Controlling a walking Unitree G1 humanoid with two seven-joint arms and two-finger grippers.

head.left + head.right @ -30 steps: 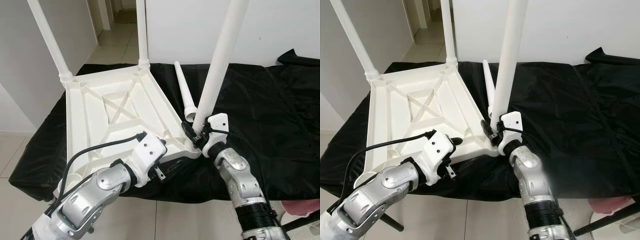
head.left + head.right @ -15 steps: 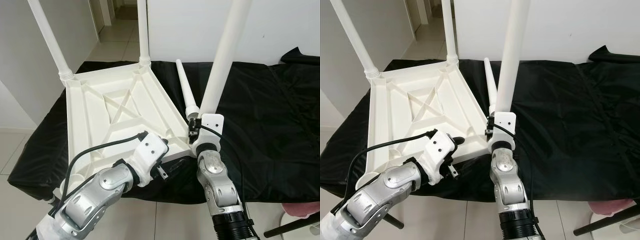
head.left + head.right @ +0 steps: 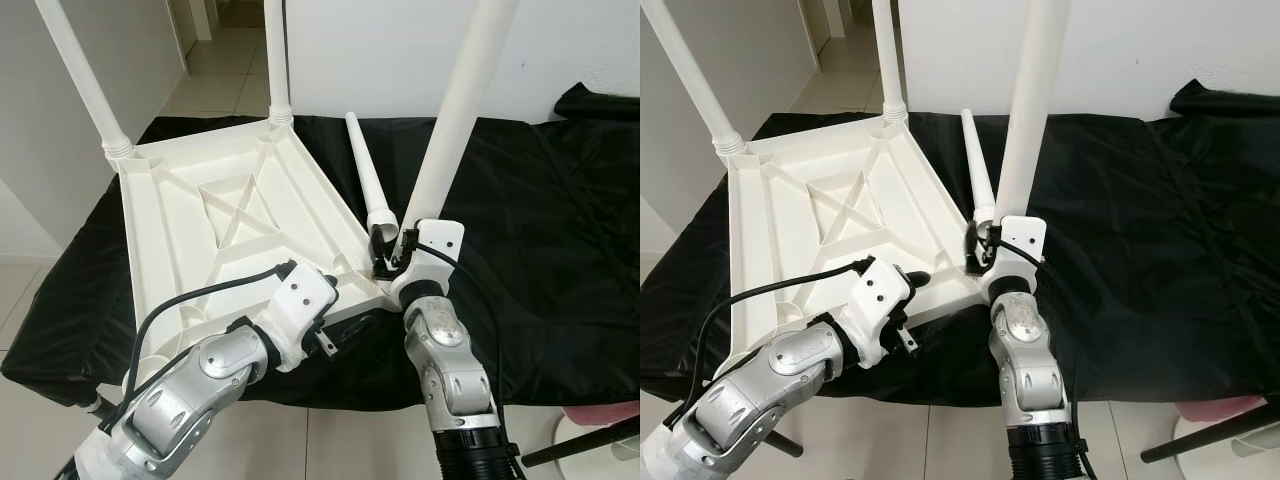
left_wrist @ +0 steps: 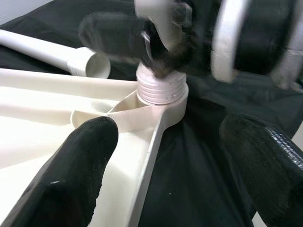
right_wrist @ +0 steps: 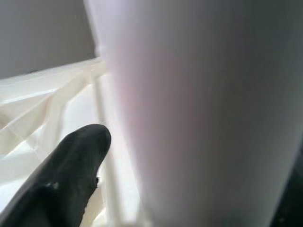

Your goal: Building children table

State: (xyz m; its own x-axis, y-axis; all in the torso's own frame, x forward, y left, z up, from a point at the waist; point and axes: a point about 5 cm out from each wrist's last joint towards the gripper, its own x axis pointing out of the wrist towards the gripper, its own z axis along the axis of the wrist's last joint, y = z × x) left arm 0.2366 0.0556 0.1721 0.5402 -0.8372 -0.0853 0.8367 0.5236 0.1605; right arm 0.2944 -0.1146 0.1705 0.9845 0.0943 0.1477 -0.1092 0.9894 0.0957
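Black cloth (image 3: 560,220) over work surface; tiled floor (image 3: 215,85); white wall (image 3: 380,50).

No words, labels, brand marks or numbers can be read anywhere here. The upturned white table (image 3: 230,215), its legs and the black cloth (image 3: 560,200) under it are all plain, and the robot's arm casings carry no lettering that can be made out.
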